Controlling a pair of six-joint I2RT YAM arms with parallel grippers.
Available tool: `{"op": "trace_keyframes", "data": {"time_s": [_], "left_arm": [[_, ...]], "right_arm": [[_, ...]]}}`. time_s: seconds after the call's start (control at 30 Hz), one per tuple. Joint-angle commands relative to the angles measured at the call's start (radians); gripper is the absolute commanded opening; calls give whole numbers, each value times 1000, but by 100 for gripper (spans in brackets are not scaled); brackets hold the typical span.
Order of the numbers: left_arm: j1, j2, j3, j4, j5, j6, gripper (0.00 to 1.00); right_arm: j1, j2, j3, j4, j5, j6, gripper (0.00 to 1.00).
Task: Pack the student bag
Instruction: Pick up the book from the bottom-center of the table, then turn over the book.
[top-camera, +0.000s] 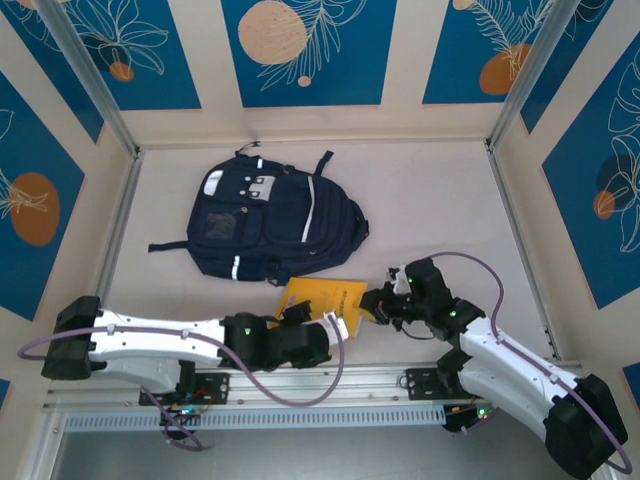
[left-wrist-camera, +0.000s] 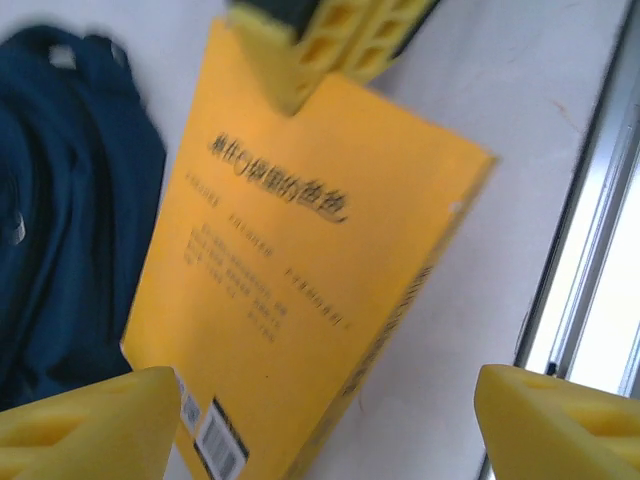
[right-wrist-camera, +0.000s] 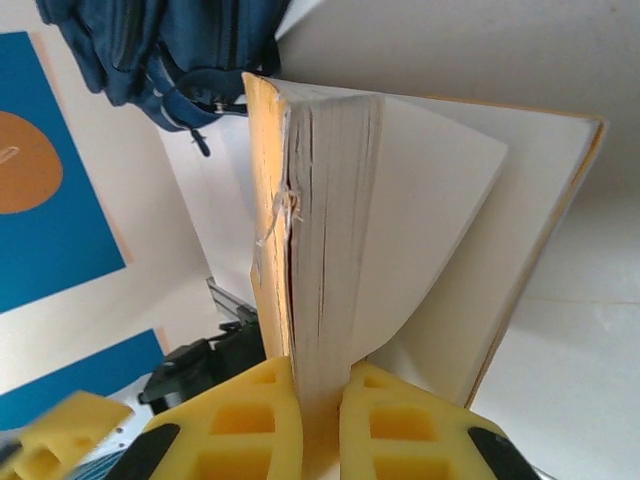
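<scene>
Beside the student bag (top-camera: 275, 215) my right gripper (right-wrist-camera: 320, 390) pinches the yellow book (top-camera: 318, 297); my left gripper (left-wrist-camera: 325, 385) is spread, and its camera catches the barcode (left-wrist-camera: 222, 440).

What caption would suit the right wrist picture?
Right hand pinching a yellow book by its pages, student bag beyond.

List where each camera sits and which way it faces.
Top external: above and behind the bases, looking down; both arms, student bag, yellow book.
Left wrist: on the left arm, facing the book's back cover; open left hand at the bottom.
Right wrist: on the right arm, facing along the book's page edge; right hand shut on it.
All three share book and bag.
</scene>
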Motion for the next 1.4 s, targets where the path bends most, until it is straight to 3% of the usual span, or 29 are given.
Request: {"op": "trace_keyframes", "data": {"time_s": [0.0, 0.33, 0.53, 0.63, 0.83, 0.87, 0.93, 1.0, 1.07, 1.2, 1.37], "left_arm": [[-16, -29, -72, 191, -98, 236, 78], [-16, 73, -166, 476, -195, 390, 76], [-14, 151, -214, 641, -294, 469, 65], [-15, 161, -232, 684, -330, 475, 49], [14, 145, -246, 708, -354, 475, 0], [18, 138, -240, 690, -343, 465, 0], [22, 114, -238, 659, -314, 444, 0], [24, 78, -242, 642, -306, 422, 0], [25, 30, -253, 632, -304, 398, 0], [36, -90, -283, 611, -301, 317, 0], [46, -231, -302, 549, -283, 176, 0]], "right_arm": [[-17, -43, -15, 73, -52, 60, 0], [-41, -113, -76, 171, -98, 173, 0], [-49, -149, -83, 172, -105, 202, 0], [-52, -165, -94, 187, -106, 221, 0], [-49, -179, -110, 211, -109, 248, 0], [-49, -184, -110, 208, -107, 246, 4], [-54, -200, -102, 182, -102, 229, 22], [-63, -240, -65, 65, -73, 165, 42], [-68, -295, -16, -87, -13, 81, 52], [-72, -435, 48, -308, 128, -55, 63], [-90, -520, 13, -285, 98, -88, 68]]}}
